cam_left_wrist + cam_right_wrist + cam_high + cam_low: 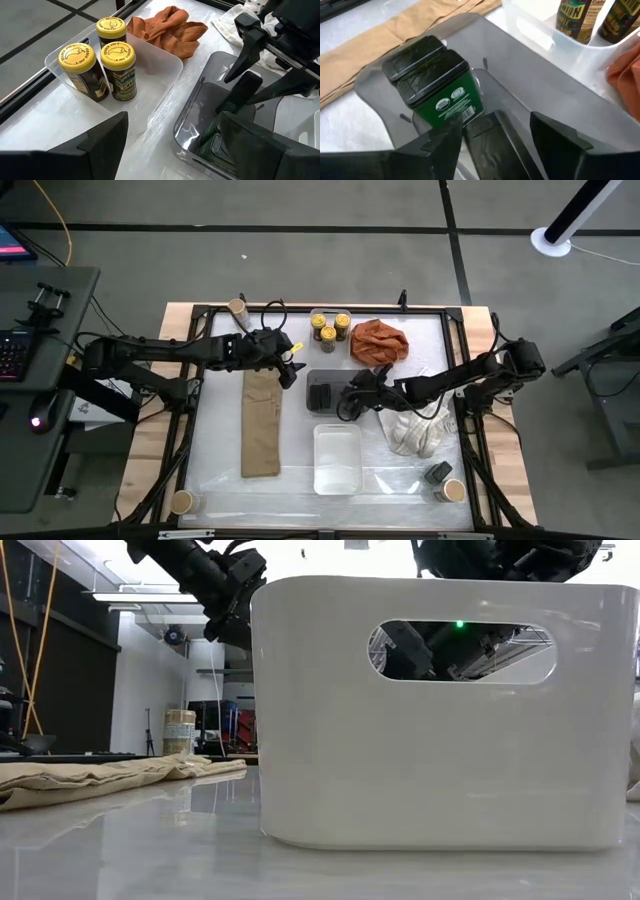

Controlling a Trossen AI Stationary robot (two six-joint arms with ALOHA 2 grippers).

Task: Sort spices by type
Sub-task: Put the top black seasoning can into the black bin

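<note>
Just beyond the right gripper's (pixel 492 137) open jaws, two tins (pixel 432 80) in the grey tray (pixel 560 85).

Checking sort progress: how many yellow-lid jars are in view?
3. All stand clustered in the clear tray beside the orange cloth: first jar, second jar, third jar. None visible elsewhere; the other trays could hide more.
</note>
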